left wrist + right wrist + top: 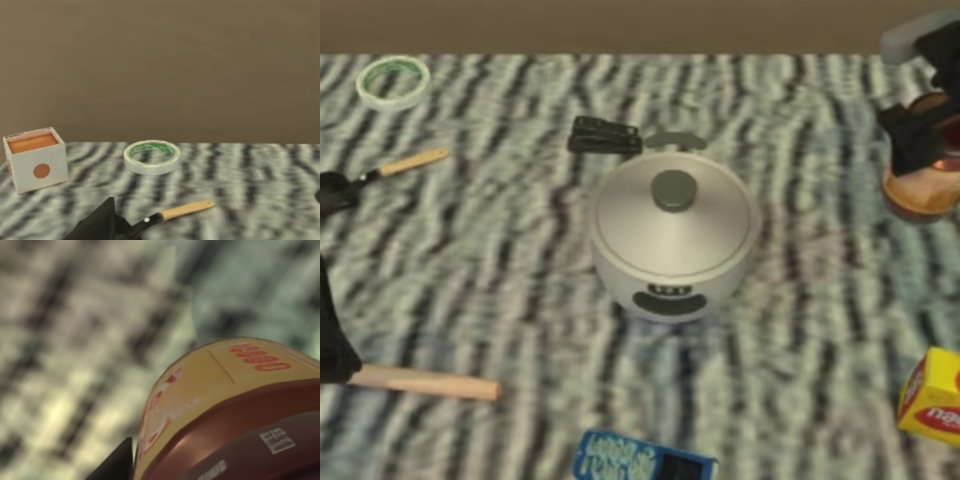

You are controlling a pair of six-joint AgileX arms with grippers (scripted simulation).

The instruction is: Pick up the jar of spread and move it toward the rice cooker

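The jar of spread [918, 193], with its orange-tan label, is at the table's far right edge, well to the right of the rice cooker [673, 232]. My right gripper [920, 160] comes down over it from above and is shut on it. In the right wrist view the jar [225, 390] fills the near corner, and one dark finger [117, 462] presses against its side. The silver-white cooker stands in the middle of the table, with its dark panel facing the front. My left arm [332, 335] is parked at the left edge.
A tape roll [393, 80] lies at the back left, with a wooden-handled black spatula [380, 172] near it. A black stapler [605, 135] sits behind the cooker. A wooden stick [425, 383], a blue packet [645, 460] and a yellow box [932, 395] line the front. A white box [35, 159] shows in the left wrist view.
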